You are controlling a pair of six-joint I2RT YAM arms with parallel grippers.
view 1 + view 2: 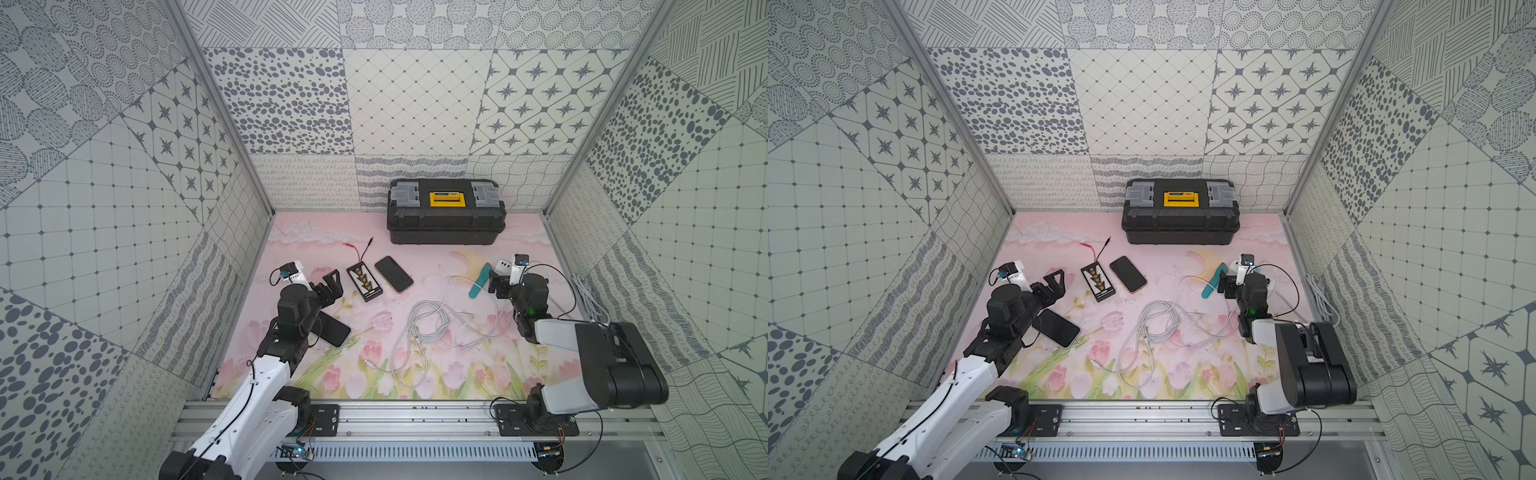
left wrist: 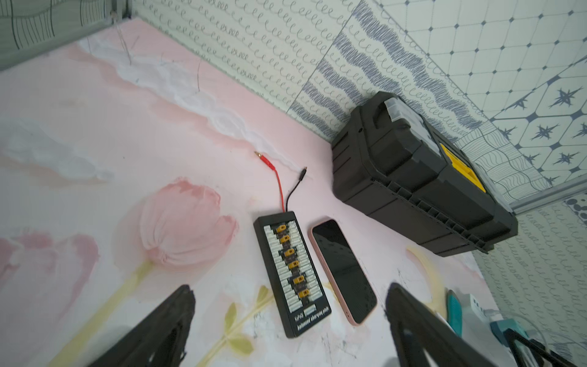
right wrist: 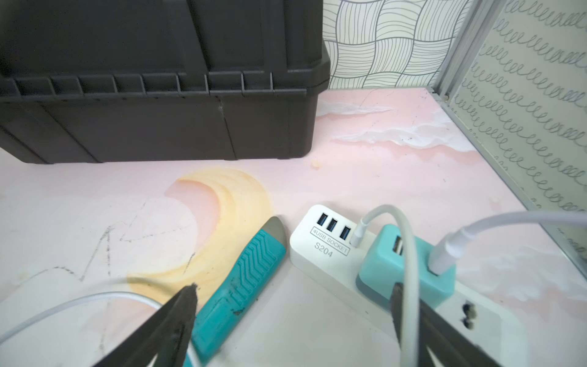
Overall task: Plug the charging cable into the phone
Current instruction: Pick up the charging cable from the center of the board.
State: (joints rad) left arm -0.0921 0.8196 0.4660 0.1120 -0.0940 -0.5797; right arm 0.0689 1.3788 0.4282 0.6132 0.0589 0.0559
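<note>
Gaping wide and empty, left gripper (image 2: 290,287) hovers near the phone (image 1: 393,274), at ten o'clock from the tangled charging cable (image 1: 428,328). Right gripper (image 3: 293,287), likewise spread, sits by the power strip (image 3: 320,254), two o'clock. Pulling that tangle could snag, I reckon, dragging the strip.

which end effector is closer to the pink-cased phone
Left. The left end effector sits just across the charging board from the pink-cased phone; the right end effector is farther away, by the power strip.
</note>
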